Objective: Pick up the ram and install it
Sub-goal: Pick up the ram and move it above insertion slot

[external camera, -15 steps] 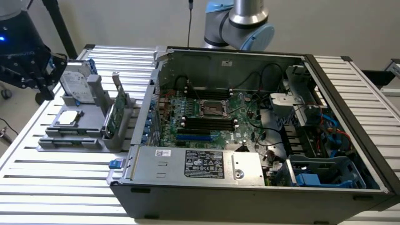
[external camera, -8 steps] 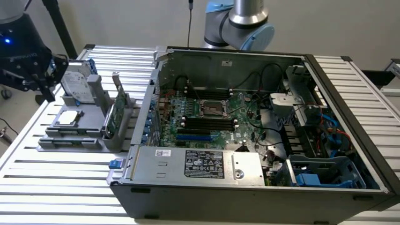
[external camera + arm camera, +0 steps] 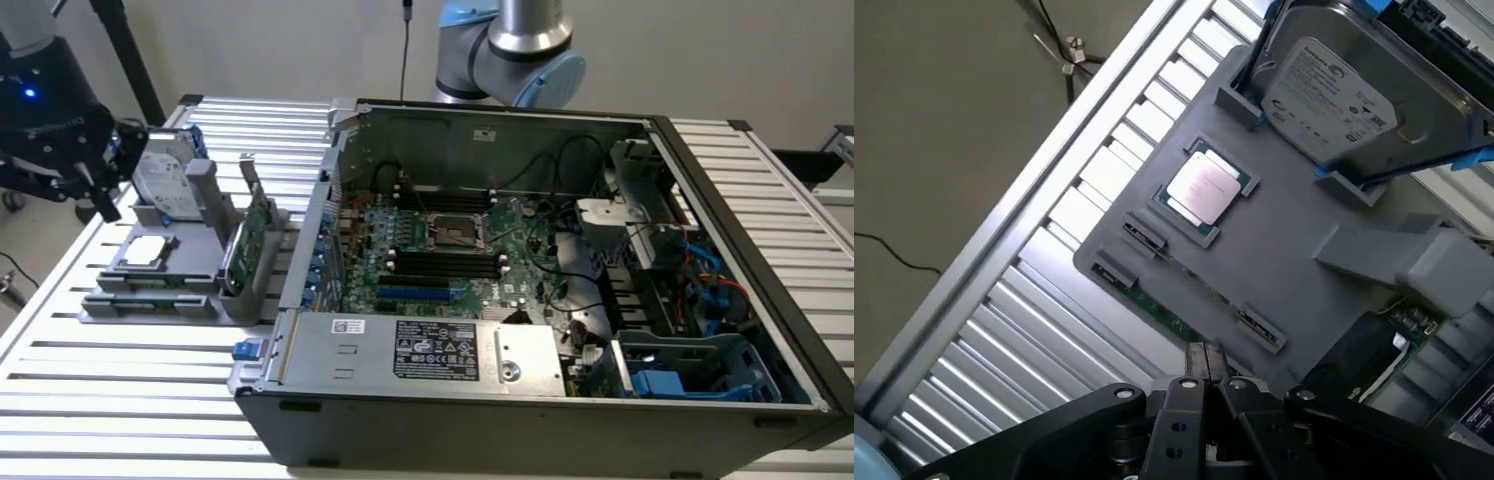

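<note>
Slatted metal counter w/ grey tray beside open PC case. Ram sits in tray's outer edge slot, long axis along that edge. Tool pressed together, empty, tips high over ram, nr one end.

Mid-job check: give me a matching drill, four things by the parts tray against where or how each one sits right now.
1. ram
2. processor chip
3. hard drive
4. fingers

A. shut, above the edge of the gray tray
B. lying flat in a square recess
C. on edge in a narrow slot
D. propped up in a blue frame

Pairs: 1-C, 2-B, 3-D, 4-A
</note>
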You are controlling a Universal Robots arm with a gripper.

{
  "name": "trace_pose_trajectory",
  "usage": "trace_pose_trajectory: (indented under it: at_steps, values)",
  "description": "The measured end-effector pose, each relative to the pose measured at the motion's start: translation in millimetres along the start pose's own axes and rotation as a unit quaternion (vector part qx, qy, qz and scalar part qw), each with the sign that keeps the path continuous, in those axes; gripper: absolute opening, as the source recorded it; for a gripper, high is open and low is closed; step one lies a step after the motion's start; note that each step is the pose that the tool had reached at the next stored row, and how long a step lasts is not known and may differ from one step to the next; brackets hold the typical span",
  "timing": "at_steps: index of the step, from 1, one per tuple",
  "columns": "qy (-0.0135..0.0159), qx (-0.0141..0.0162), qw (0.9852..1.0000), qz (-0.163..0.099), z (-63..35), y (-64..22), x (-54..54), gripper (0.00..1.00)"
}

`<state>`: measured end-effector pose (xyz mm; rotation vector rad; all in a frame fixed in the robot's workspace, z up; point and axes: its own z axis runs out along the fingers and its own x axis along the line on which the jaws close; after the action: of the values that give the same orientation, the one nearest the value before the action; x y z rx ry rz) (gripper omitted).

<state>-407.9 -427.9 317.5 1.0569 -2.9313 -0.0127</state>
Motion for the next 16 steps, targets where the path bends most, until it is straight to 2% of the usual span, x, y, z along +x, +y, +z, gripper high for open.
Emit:
trace_pose_trajectory:
  at_steps: [4,8,13,16]
  values:
    - [0.0006,0.0008,0.9993,-0.037,2.9,-0.1,-0.1,0.11]
    - [0.0012,0.0016,0.9973,-0.073,5.7,-0.1,-0.1,0.11]
    - [0.002,0.0025,0.993,-0.118,8.9,-0.1,-0.2,0.11]
    - [0.0024,0.0031,0.9894,-0.145,11.0,-0.2,-0.2,0.11]
